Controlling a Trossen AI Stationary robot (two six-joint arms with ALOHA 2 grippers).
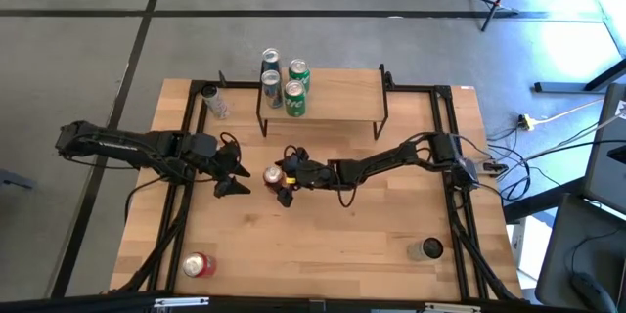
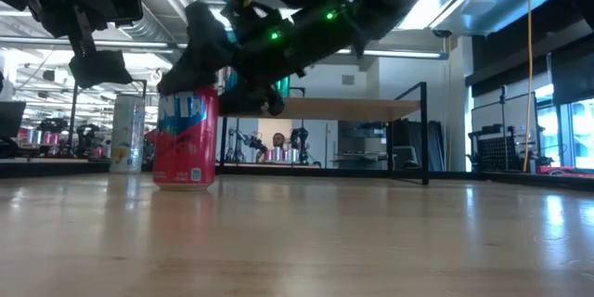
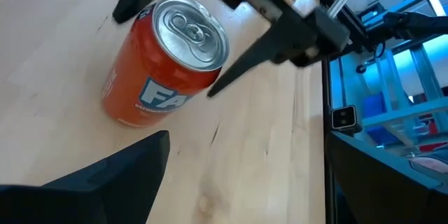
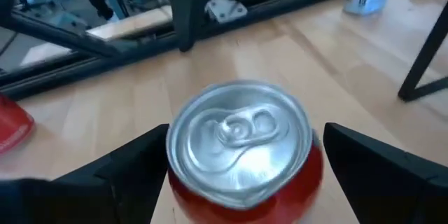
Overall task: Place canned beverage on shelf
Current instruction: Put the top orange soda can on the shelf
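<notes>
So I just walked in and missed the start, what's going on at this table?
The right gripper is open around an upright red can in the middle of the wooden table, one finger on each side, not yet closed on it. The left gripper hangs open just beside it. The shelf at the back already carries some cans; other cans stand elsewhere on the table.

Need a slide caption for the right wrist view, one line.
Right hand open, its fingers either side of an upright red can on the wooden table.
</notes>
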